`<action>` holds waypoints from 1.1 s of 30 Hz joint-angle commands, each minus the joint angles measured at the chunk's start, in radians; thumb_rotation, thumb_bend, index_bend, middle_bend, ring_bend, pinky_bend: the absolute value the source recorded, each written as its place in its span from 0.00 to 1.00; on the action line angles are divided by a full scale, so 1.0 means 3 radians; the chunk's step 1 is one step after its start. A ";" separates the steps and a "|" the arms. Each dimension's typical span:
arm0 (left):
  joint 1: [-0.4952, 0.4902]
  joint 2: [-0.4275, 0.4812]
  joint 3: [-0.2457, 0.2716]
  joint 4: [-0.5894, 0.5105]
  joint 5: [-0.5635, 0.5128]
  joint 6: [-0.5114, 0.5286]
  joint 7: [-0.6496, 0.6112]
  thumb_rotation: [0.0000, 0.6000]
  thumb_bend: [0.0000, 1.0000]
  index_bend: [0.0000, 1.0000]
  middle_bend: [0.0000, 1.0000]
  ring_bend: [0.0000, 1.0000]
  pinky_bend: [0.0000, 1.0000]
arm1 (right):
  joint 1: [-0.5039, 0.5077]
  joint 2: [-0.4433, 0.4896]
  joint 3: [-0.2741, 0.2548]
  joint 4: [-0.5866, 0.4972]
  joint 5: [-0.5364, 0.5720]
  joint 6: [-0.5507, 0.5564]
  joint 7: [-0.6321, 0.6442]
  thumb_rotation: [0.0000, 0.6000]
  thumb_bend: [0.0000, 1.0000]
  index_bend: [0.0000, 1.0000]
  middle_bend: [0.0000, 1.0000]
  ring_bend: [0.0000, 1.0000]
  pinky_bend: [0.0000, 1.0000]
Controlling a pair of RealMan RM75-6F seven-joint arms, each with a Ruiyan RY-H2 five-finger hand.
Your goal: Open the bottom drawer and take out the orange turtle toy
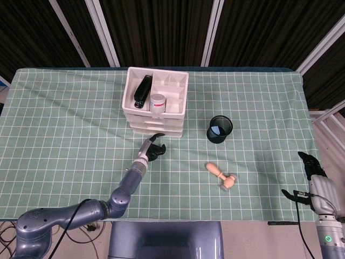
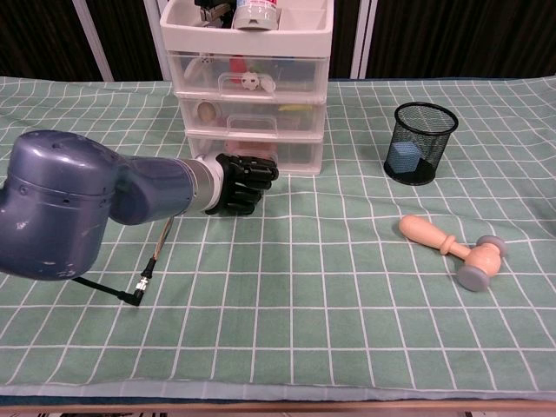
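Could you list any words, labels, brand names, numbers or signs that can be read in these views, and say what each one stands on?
No text can be read in either view.
White canister in the top tray of the drawer unit: it carries a red label, but the print is too small and blurred to read.
Black stapler-like item beside it: no legible marking.
Wooden hammer, mesh pen cup, left hand: no lettering visible.

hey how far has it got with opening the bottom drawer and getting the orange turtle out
Nothing is finished yet: the bottom drawer looks closed, flush with the drawers above it. In hand: the left hand is at the drawer's front, fingers curled, holding nothing. An orange shape shows faintly through the drawer's clear front, perhaps the turtle. Left to do: pull the drawer open, then lift the toy out. The right hand sits idle at the table's edge.
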 commanded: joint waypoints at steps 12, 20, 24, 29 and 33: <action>0.0072 0.0089 0.0089 -0.0158 0.0022 -0.0021 -0.0015 1.00 0.59 0.28 1.00 1.00 1.00 | -0.0001 -0.0005 0.0001 0.0001 -0.0001 0.0003 0.0001 1.00 0.09 0.00 0.09 0.00 0.18; 0.0164 0.0185 0.0215 -0.0432 0.0070 0.0059 0.0007 1.00 0.59 0.28 1.00 1.00 1.00 | -0.0005 -0.0004 0.0004 -0.0003 0.0000 0.0011 -0.0001 1.00 0.09 0.00 0.09 0.00 0.18; 0.0196 0.0218 0.0266 -0.0524 0.0084 0.0087 0.0015 1.00 0.59 0.28 1.00 1.00 1.00 | -0.0006 -0.0005 0.0006 -0.0001 0.0000 0.0015 0.0002 1.00 0.09 0.00 0.09 0.00 0.18; 0.0236 0.0275 0.0336 -0.0662 0.0136 0.0142 0.0042 1.00 0.59 0.27 1.00 1.00 1.00 | -0.0009 -0.0001 0.0008 -0.0008 0.0001 0.0019 0.0004 1.00 0.09 0.00 0.09 0.00 0.18; 0.0275 0.0318 0.0402 -0.0748 0.0241 0.0167 0.0063 1.00 0.58 0.24 1.00 1.00 1.00 | -0.0009 -0.0006 0.0007 0.0000 -0.0003 0.0021 0.0009 1.00 0.09 0.00 0.09 0.00 0.18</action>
